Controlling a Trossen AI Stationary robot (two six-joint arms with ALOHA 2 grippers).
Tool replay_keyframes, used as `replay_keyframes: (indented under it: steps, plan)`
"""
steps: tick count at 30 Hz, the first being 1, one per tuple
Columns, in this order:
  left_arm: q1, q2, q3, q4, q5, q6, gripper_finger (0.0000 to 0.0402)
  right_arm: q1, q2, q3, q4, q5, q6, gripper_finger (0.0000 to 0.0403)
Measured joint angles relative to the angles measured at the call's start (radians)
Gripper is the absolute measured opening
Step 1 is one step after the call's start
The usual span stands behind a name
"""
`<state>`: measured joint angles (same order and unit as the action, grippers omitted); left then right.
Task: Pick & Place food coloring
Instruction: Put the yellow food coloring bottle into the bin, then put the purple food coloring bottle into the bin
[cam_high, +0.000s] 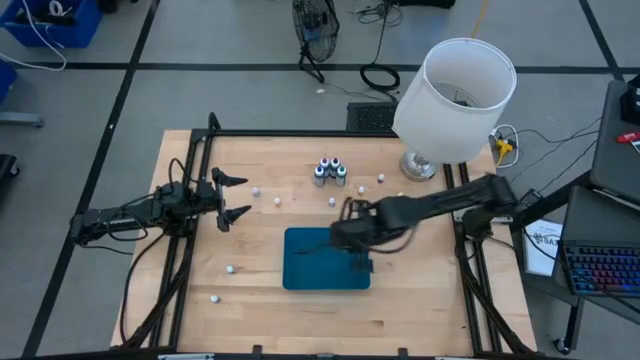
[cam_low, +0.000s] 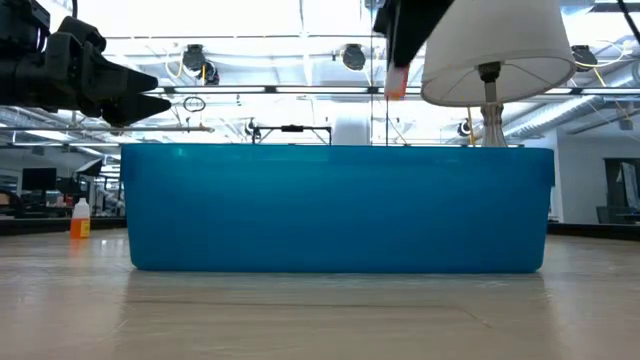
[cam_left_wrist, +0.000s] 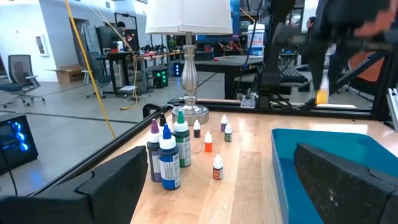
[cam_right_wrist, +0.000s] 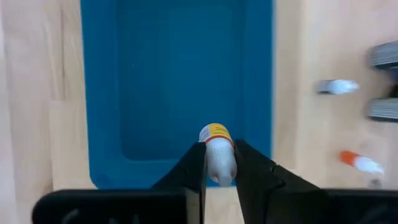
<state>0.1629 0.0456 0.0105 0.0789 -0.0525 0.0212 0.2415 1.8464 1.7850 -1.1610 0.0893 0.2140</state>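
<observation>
Right tool (cam_right_wrist: 219, 163) hangs above the teal tray (cam_high: 300, 275), near the tray's edge on the lamp side, fingers pinching a small white-capped bottle of food coloring (cam_right_wrist: 217, 152) with a yellow-orange body. The bottle is gripped by its cap end, body pointing down past the fingertips, which looks like a hold chosen so it can drop cleanly into the tray once the fingers part. From the low view the bottle sits well above the tray rim, so it is not yet placed; my guess is the carry is nearly over and a lowering or release comes next. Tray interior appears bare from the wrist view. Beyond the tray, toward the lamp (cam_high: 455, 95), a cluster of larger bottles (cam_high: 329, 171) stands upright, and several tiny bottles (cam_left_wrist: 217, 167) are scattered on the table (cam_high: 250, 290) around it, apparently the remaining stock. Left tool (cam_high: 232, 196) waits off the tray's far side from the lamp, fingers spread, holding nothing, likely parked clear so it does not crowd the drop.
</observation>
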Motion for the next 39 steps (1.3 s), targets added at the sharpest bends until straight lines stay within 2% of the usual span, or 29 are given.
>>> replay_keyframes:
  steps: [4, 18, 26, 28, 34, 39]
  plan:
    - [0.0, 0.0, 0.0, 0.0, 0.0, 0.0, 0.0399, -0.002, 0.071, -0.041, 0.049, -0.065, -0.04, 0.0044]
    - [0.0, 0.0, 0.0, 0.0, 0.0, 0.0, 0.0399, 0.02, 0.1, -0.359, 0.301, -0.068, 0.01, 0.0044]
    - [0.0, 0.0, 0.0, 0.0, 0.0, 0.0, 0.0399, 0.018, 0.095, -0.385, 0.332, -0.067, 0.01, 0.0045]
    - [0.0, 0.0, 0.0, 0.0, 0.0, 0.0, 0.0399, 0.018, 0.092, -0.387, 0.335, -0.067, 0.01, 0.0067]
    - [0.0, 0.0, 0.0, 0.0, 0.0, 0.0, 0.0399, 0.018, 0.078, -0.391, 0.341, -0.067, 0.048, 0.0171]
    - [0.0, 0.0, 0.0, 0.0, 0.0, 0.0, 0.0399, 0.015, 0.014, -0.391, 0.343, -0.066, 0.089, 0.0201]
